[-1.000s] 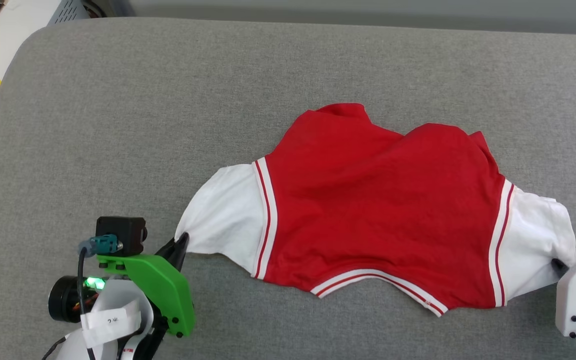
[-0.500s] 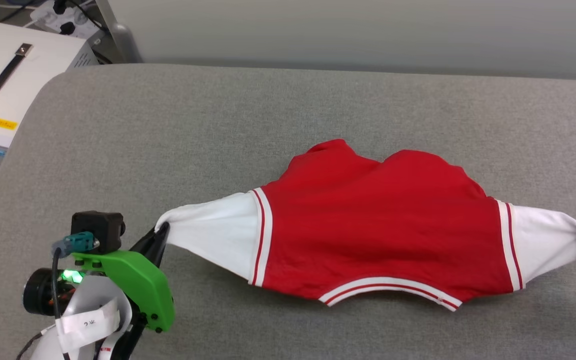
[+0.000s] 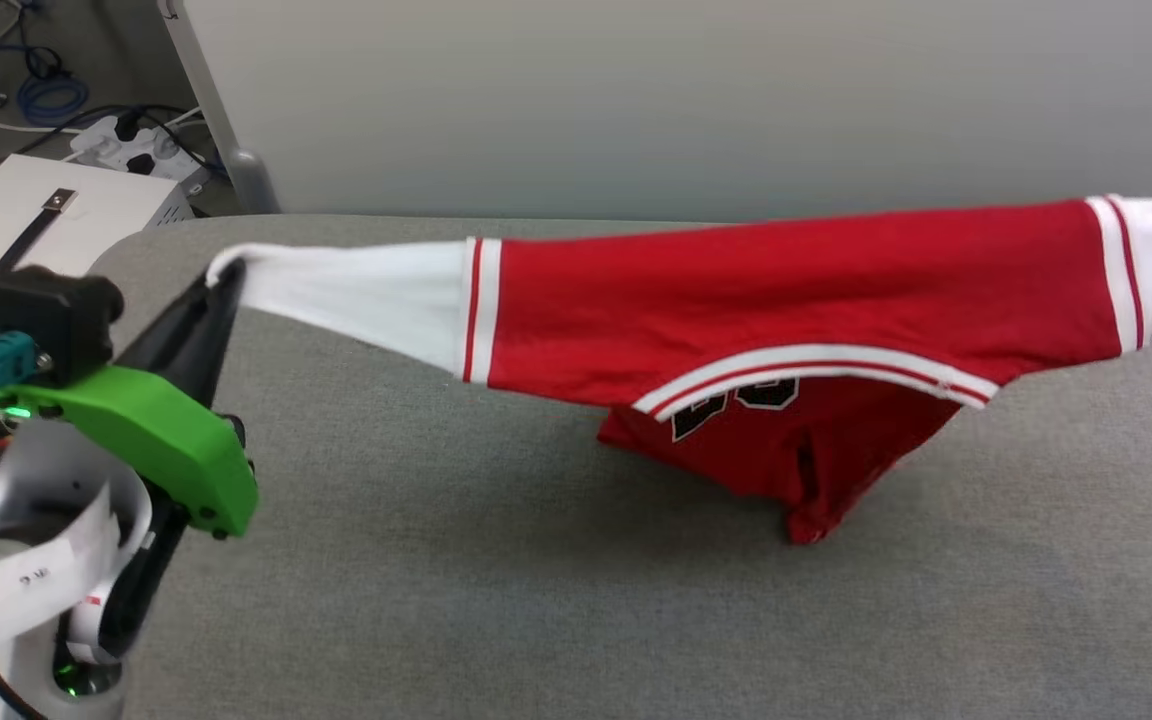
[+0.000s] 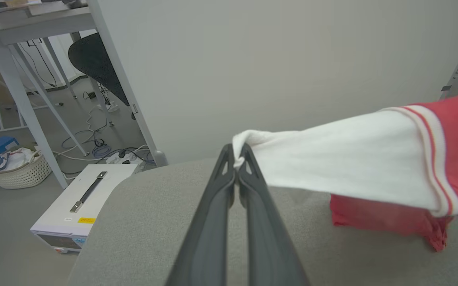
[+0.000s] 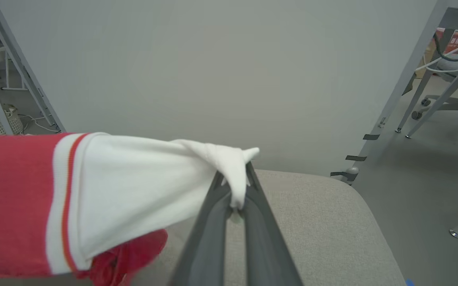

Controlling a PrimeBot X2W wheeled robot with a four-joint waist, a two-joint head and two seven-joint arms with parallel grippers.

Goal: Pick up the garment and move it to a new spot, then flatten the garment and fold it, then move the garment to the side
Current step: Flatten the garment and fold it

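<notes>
The garment [image 3: 736, 295], a red jersey with white sleeves and striped trim, hangs stretched above the grey padded table [image 3: 496, 580]. Its lower red part with black lettering droops down to the padding at the middle. My left gripper [image 3: 221, 275] is shut on the tip of the left white sleeve [image 4: 332, 167]; in the left wrist view my left gripper [image 4: 237, 157] pinches that cloth between its tips. My right gripper [image 5: 239, 178] is shut on the end of the right white sleeve [image 5: 145, 186], which wraps over its fingertips.
A pale wall [image 3: 636, 90] rises just behind the table. A white box with a handle [image 3: 36, 225] and cables lie on the floor at the far left. A wicker basket [image 4: 18, 172] and desk legs stand further left; office chairs [image 5: 455, 103] stand to the right.
Both grippers have lifted the garment by its sleeves off the padding, pulling it taut, and the right gripper has closed. The head camera has tilted up, bringing the wall into view.
</notes>
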